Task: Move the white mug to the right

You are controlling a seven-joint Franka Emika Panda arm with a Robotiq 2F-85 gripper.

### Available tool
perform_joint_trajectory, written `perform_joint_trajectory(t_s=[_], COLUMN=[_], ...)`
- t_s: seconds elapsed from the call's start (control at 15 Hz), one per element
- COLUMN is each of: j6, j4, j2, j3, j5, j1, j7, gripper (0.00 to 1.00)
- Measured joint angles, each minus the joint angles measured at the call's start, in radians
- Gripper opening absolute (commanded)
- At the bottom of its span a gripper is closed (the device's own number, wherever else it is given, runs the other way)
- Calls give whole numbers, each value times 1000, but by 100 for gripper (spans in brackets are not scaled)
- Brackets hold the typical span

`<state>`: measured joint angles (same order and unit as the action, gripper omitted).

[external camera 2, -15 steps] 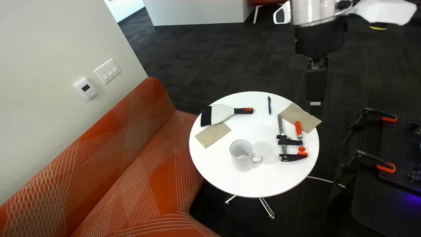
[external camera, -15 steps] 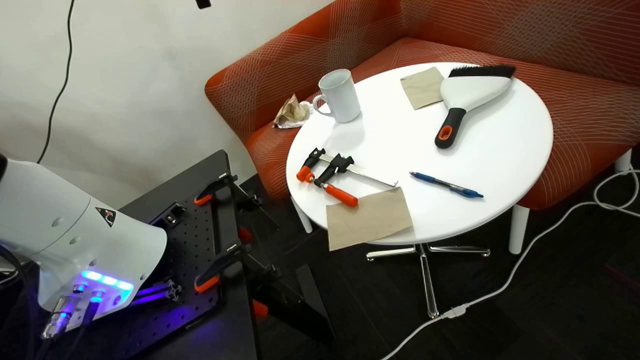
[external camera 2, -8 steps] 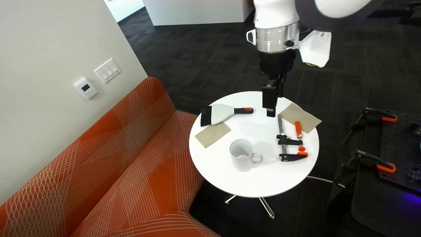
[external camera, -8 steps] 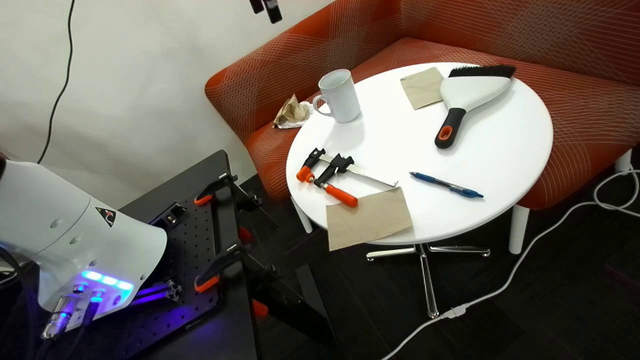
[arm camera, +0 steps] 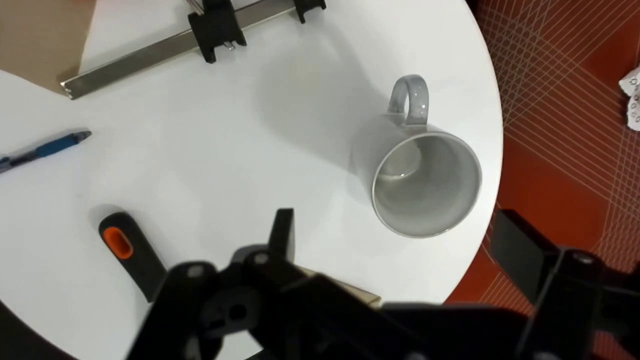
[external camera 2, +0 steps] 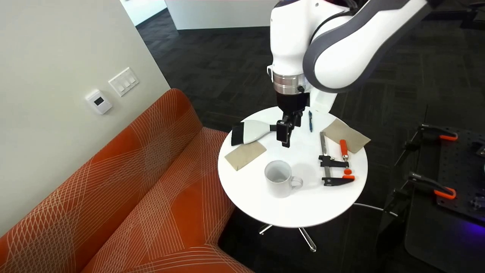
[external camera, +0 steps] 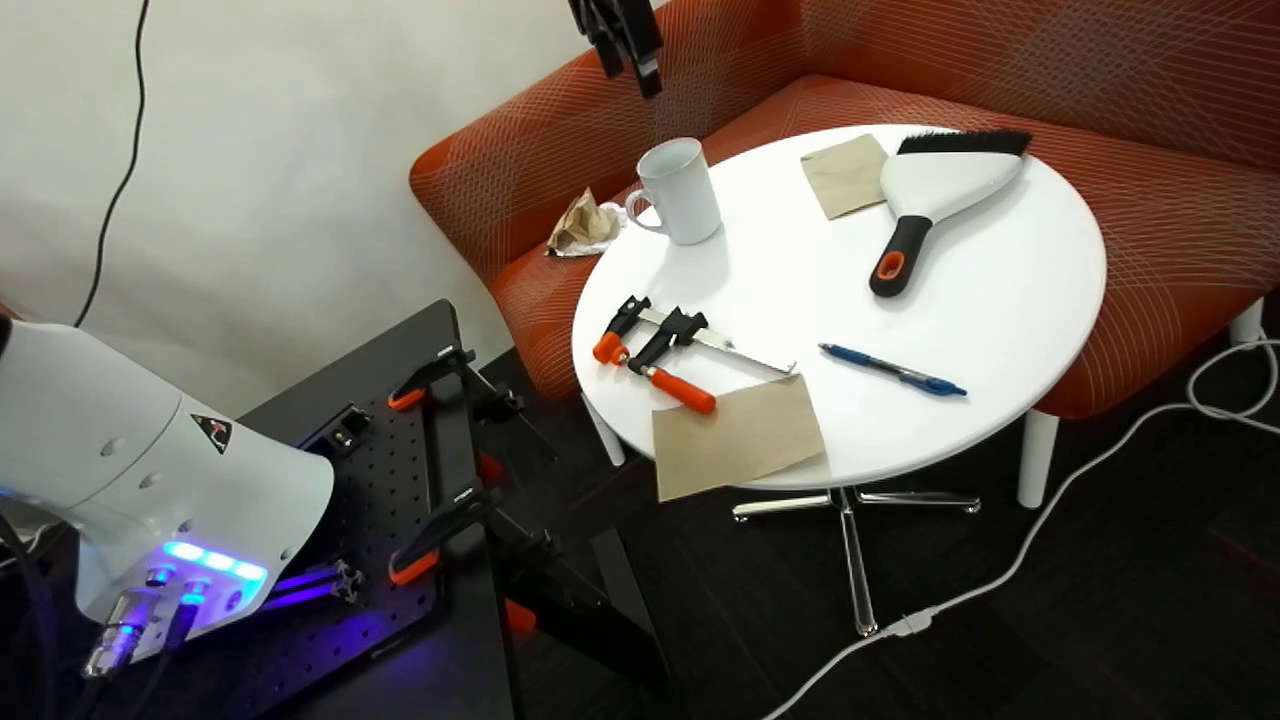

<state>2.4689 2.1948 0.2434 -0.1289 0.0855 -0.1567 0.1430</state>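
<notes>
So in an exterior view the white mug (external camera: pixel 685 205) is standing upright near the rim of a round white table (external camera: pixel 800 285), handle off to the picture's left. The tool (external camera: pixel 631 80) is up at the top, higher than the mug and apart from it, and you can see a gap between its two dark tips, so it's spread. Other stuff on there: a bar clamp (external camera: pixel 683 328) with its orange grip lying on a beige sheet (external camera: pixel 740 445) that hangs over the edge, a blue pen (external camera: pixel 893 370), and a hand brush (external camera: pixel 945 185) touching a smaller beige square (external camera: pixel 840 175). An orange couch (external camera: pixel 560 140) wraps around behind, with some crumpled paper (external camera: pixel 580 225) on it.

In an exterior view the arm (external camera 2: pixel 352 53) fills the upper right and the tool hangs over the table, a bit above the mug and not touching it. It hides part of the brush handle. The mug's handle points clamp-ward here.

Wrist view: the fingers (arm camera: pixel 522 255) are wide apart at the bottom, kinda blurry. The mug shows between them left to right but further up, close to the table's edge, and you're looking right down inside it. Pen and brush grip are over on the left.
</notes>
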Motion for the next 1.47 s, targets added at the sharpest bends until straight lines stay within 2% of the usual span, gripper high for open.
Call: perform_joint_trajectory(t_s=[0.2,0.8,1.47], j6=[2,8,74], j4=[-31,-42,-153], j2=[46,63,272], j3=[0,0,22], j5=[-1,-1,-1], j1=[0,1,1], j7=[3,2,2], gripper=[100,100,100])
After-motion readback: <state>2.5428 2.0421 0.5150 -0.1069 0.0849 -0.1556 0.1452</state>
